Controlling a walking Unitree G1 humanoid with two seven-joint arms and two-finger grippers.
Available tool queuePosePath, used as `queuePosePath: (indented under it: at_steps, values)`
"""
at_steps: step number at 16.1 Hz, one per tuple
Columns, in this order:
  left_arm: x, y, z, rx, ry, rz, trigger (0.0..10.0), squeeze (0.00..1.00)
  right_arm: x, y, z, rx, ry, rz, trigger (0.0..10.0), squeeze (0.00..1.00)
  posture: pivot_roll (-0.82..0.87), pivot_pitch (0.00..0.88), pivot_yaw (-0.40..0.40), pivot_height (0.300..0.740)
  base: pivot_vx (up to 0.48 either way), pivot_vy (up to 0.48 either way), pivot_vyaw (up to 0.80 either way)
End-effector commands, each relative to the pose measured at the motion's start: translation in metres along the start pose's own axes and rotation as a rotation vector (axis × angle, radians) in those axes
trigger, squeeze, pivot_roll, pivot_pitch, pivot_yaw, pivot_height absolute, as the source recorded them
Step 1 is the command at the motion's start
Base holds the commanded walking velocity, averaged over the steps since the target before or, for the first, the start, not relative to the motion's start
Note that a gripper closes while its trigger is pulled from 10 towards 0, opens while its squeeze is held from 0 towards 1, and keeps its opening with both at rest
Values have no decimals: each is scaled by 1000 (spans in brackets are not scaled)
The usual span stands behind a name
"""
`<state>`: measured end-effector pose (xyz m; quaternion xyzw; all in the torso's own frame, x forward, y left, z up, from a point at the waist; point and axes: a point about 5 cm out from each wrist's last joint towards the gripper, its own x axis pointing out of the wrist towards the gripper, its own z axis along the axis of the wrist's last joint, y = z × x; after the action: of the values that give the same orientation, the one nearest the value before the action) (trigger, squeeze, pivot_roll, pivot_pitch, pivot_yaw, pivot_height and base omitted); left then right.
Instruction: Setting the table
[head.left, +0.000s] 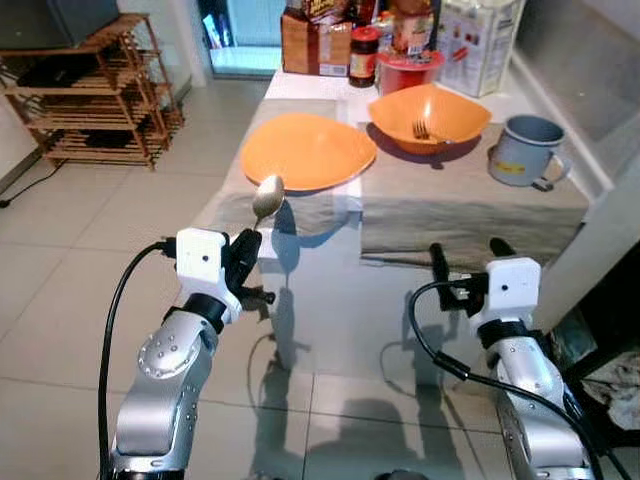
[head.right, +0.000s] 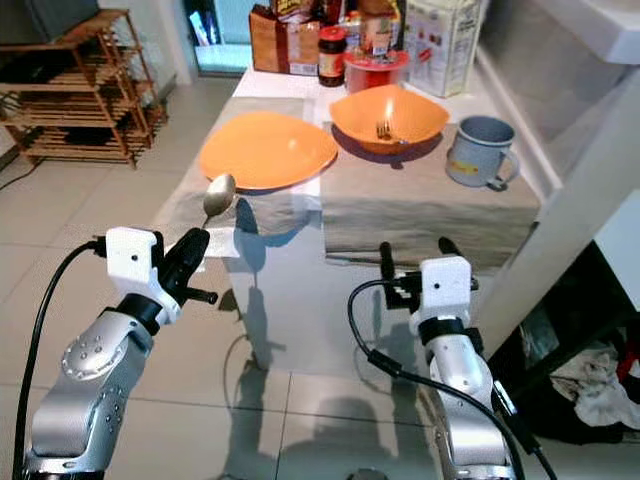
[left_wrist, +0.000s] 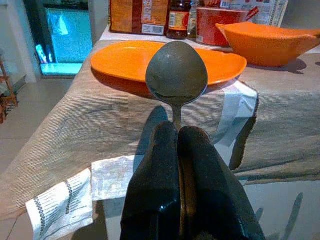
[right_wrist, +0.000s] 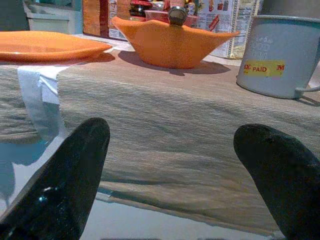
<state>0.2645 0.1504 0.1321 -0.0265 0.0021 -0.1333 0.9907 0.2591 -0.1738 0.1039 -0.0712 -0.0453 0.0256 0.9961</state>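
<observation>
Spoon in hand, short of the table's near edge

My left gripper (head.left: 243, 262) pinches the grey metal spoon (left_wrist: 176, 80) by its handle, bowl up, probably to lay beside the flat orange plate (head.left: 305, 150) near the cloth-covered table's (head.left: 470, 205) left edge; my right gripper (head.left: 468, 262) waits spread.

On the bench (head.left: 470, 205), a flat orange plate (head.left: 305, 150) lies left of a deep orange bowl (head.left: 430, 117) with a metal fork (head.left: 420, 130) in it. A grey enamel mug (head.left: 527, 150) stands right of the bowl; jars and cartons (head.left: 400, 40) stand behind.
</observation>
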Motion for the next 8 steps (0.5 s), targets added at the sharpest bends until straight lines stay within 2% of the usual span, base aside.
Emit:
queuePosePath:
  at_steps: [1,6,8]
  values:
    - [0,-2,6,16,-27,-3,0,0,3,2,4,-8,-23,11,10000,0,-120,0,61,735,0,0,0]
    - [-2,-4,14,5,-72,-5,0,0,5,4,0,-3,-16,20,10000,0,-98,0,56,735,0,0,0]
    - [0,-5,16,4,-78,-11,0,0,5,6,-1,-1,-13,25,10000,0,-98,0,53,735,0,-405,0]
